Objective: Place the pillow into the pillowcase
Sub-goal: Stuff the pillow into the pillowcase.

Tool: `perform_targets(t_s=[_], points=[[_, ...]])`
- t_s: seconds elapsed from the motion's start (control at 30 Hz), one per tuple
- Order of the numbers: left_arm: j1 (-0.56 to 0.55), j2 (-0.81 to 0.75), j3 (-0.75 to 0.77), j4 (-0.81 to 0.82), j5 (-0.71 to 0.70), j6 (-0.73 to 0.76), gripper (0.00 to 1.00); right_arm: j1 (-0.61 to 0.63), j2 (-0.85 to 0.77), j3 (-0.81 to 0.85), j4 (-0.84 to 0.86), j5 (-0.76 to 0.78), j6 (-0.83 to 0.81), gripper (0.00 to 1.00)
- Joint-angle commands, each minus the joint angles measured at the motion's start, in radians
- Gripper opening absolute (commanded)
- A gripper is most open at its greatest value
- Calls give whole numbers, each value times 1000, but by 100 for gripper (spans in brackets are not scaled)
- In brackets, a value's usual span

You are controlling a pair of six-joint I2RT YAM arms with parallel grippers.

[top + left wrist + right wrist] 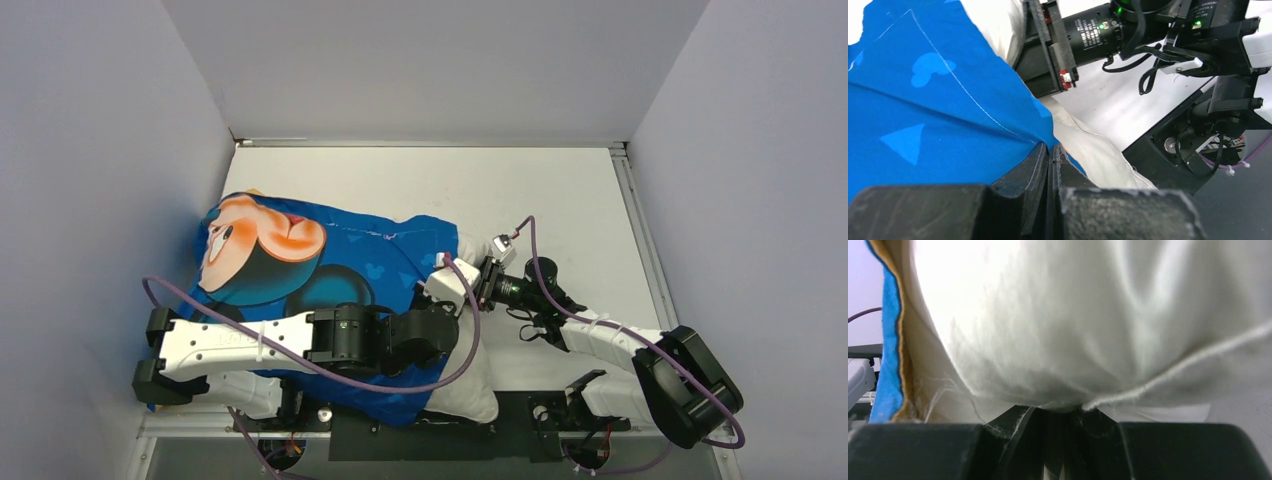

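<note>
The blue pillowcase (330, 270) with the Mickey face lies at the table's left, bulging around the pillow. White pillow (470, 385) sticks out of its right-hand opening. My left arm lies across the case, and my left gripper (455, 290) is at that opening. In the left wrist view my left gripper (1050, 148) is shut on the blue hem of the pillowcase (923, 115), beside the pillow (1093, 150). My right gripper (479, 276) meets the pillow from the right. Up close, my right gripper (1063, 411) is shut on bunched fabric of the pillow (1073, 315), with the pillowcase edge (890, 365) at left.
Grey walls (110, 180) enclose the white table (560, 200) on the left, back and right. The pillowcase presses against the left wall. The black mounting plate (500, 415) with both arm bases runs along the near edge. The right arm's wrist (1088, 35) sits close to the right of my left gripper, and lower.
</note>
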Motion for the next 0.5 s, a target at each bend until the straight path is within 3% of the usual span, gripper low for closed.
perform_targets(t_s=[0.0,0.13,0.27,0.47], points=[[-19,43,-20,411,187,36,0,7,-29,33,77,-27,19,16],[-11,174,6,264,130,-5,0,8,-32,38,106,-39,49,16],[3,286,32,58,9,-151,0,6,-48,41,100,-46,58,16],[16,385,109,-175,-31,-246,59,6,-70,42,61,-38,43,16]])
